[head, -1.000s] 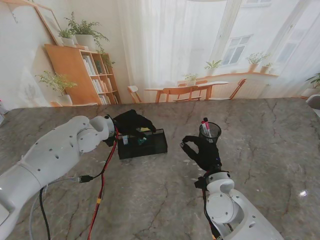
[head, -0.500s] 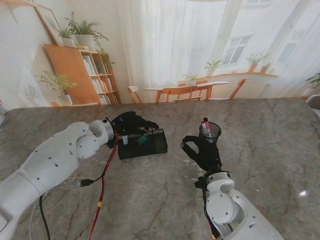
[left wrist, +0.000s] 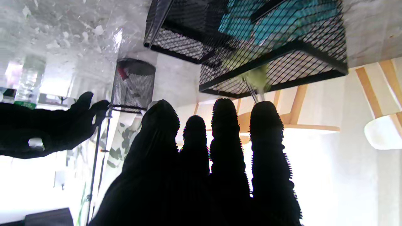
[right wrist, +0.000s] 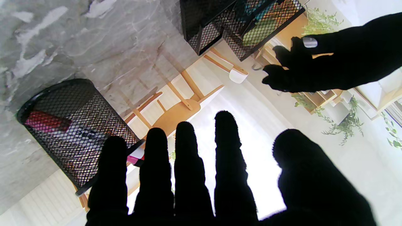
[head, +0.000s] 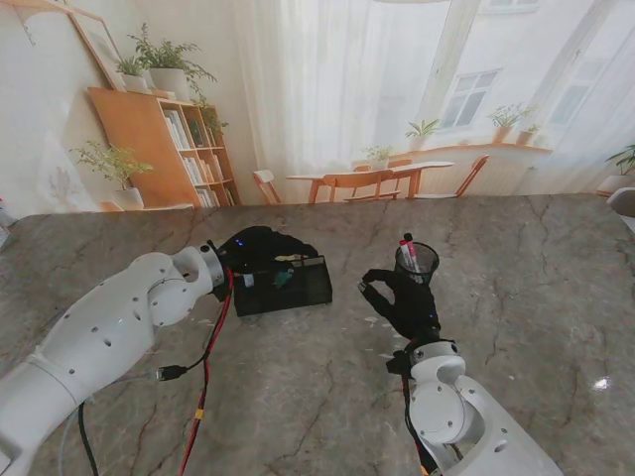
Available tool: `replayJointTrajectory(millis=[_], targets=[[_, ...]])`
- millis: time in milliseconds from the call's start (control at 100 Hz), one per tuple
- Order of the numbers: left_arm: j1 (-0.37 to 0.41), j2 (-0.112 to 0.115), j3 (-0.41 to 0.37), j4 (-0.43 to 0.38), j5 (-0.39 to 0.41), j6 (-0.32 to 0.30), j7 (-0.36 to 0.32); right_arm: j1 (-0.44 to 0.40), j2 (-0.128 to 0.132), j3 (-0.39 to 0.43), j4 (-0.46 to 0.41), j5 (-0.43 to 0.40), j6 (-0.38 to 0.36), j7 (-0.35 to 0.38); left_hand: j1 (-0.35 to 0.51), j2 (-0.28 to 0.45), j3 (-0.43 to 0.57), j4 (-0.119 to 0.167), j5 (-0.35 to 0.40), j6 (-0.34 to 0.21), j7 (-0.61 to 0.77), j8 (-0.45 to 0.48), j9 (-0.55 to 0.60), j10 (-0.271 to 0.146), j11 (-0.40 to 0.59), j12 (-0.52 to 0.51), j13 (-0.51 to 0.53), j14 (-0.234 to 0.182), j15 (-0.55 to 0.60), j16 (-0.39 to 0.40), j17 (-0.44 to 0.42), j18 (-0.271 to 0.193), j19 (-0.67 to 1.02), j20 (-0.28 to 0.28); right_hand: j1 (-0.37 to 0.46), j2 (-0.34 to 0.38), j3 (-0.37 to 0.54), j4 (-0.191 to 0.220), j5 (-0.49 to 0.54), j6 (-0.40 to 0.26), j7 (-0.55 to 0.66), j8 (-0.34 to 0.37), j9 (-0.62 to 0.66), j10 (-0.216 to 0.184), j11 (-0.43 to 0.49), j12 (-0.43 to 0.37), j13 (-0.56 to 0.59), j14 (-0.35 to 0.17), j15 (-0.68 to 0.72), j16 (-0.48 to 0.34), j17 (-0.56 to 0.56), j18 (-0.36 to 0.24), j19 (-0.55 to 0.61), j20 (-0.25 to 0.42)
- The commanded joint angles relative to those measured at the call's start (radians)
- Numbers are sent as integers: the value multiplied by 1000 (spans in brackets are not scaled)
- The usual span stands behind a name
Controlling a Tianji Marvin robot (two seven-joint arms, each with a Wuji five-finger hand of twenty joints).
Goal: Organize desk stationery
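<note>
Hovering over the mesh tray (head: 283, 286) with the left hand (head: 260, 246), fingers spread, nothing clearly held.
Stand view: one black mesh tray left of centre on the marble table (head: 516, 278), green and teal items inside; one mesh pen cup (head: 417, 260) right of it, pens upright; right hand (head: 400, 297) just beside the cup on the near side, fingers apart, grasping nothing. Left wrist view: four fingers (left wrist: 267, 147) extended side by side, tips near the tray (left wrist: 282, 50) rim; thin rod at a fingertip, contact unclear; cup (left wrist: 133, 83) beyond. Right wrist view: fingers (right wrist: 188, 163) splayed, empty; cup (right wrist: 72, 125) just beside them, tray (right wrist: 226, 22) farther off.
</note>
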Motion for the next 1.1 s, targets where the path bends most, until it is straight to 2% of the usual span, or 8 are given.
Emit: replayJointTrajectory(millis=[0, 240, 430, 670, 710, 890, 1020, 1090], targets=[[8, -6, -7, -22, -14, -4, 8, -2, -3, -1, -1, 5, 1, 12, 58, 44, 5, 15, -21, 29, 16, -6, -28, 16, -15, -13, -1, -23, -15, -17, 32, -28, -23, -40, 8, 28, -19, -1, 2, 0, 10, 24, 11, 4, 19, 12, 0, 0, 6, 14, -7, 2, 22, 14], [49, 10, -55, -91, 34, -3, -10, -2, -3, -2, 1, 6, -3, 11, 28, 61, -2, 13, -25, 22, 24, -2, -35, 5, -26, -19, -52, 6, -45, -22, -63, 94, -21, -32, 7, 27, -21, -1, 1, -1, 10, 25, 9, 3, 19, 11, 1, -1, 7, 14, -7, 2, 23, 13], [134, 25, -147, -198, 62, 41, -64, 1, -4, -4, 4, 10, -5, 12, -117, 75, -4, 17, -71, 48, -11, 2, -98, 36, -61, -28, -180, 58, -89, -53, -218, 192, -72, -38, 7, 27, -21, -1, -2, -1, 8, 24, 9, 2, 19, 11, -1, -2, 6, 13, -7, 2, 23, 13], [261, 38, -250, -364, 60, 164, -188, 1, -5, -5, 5, 12, -10, 8, -417, 97, 3, 33, -322, 117, -136, -6, -354, 100, -156, -80, -510, 182, -190, -167, -496, 335, -303, -118, 7, 27, -20, -1, 2, -1, 10, 24, 9, 2, 18, 11, 0, -3, 5, 13, -7, 2, 23, 12], [282, 41, -264, -395, 61, 188, -212, 1, -6, -4, 5, 13, -10, 6, -456, 98, 4, 35, -348, 137, -156, -21, -399, 115, -167, -91, -562, 201, -203, -188, -522, 351, -351, -134, 6, 27, -21, -1, -1, -1, 9, 24, 9, 2, 18, 11, 0, -2, 5, 13, -8, 2, 22, 12], [371, 50, -313, -520, 63, 321, -332, 0, -7, -4, 4, 17, -16, 0, -563, 90, 9, 40, -344, 219, -204, -371, -517, 202, -213, -217, -713, 271, -301, -265, -564, 422, -646, -206, 7, 27, -20, -1, 0, -2, 9, 24, 9, 2, 18, 11, -1, -3, 5, 13, -8, 3, 22, 11], [396, 56, -321, -562, 82, 420, -406, -5, -9, -2, 0, 20, -23, -7, -577, 86, 8, 40, -341, 287, -190, -379, -518, 231, -203, -209, -708, 280, -289, -256, -557, 440, -627, -165, 5, 27, -20, -1, 3, 1, 10, 24, 9, 1, 18, 11, 2, -3, 5, 13, -8, 3, 22, 11], [390, 57, -316, -556, 87, 465, -426, -11, -10, 1, -6, 19, -26, -15, -577, 80, 9, 39, -340, 384, -172, -282, -514, 243, -180, -113, -692, 279, -233, -221, -537, 447, -538, -125, 5, 27, -20, -1, -1, -2, 8, 24, 10, 2, 18, 11, 1, -2, 5, 13, -8, 3, 22, 11]])
